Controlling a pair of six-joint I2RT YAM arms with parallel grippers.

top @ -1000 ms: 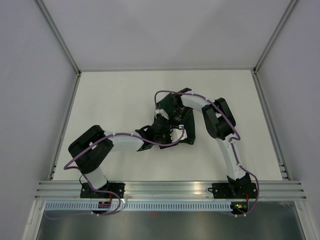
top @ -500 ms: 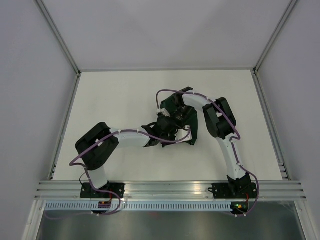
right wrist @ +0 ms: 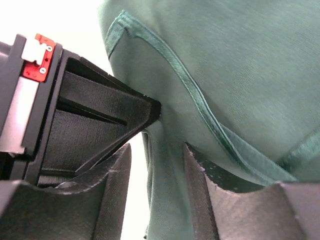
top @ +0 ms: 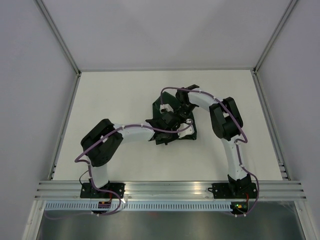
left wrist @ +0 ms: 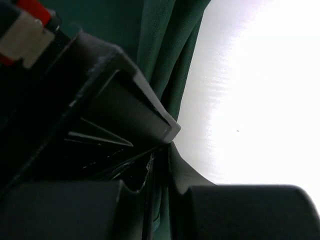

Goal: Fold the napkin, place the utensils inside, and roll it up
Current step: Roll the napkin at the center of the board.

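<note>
Roughly mid-fold, I'd judge. Top: napkin [top: 158, 108] lies bunched mid-table [top: 115, 95] under both arms. No utensils visible (maybe covered), so insert and roll look undone. Left wrist: left jaws clenched on a thin fold of fine-woven green cloth. Right wrist: right jaws parted, stitched hem lying slack between them.
</note>
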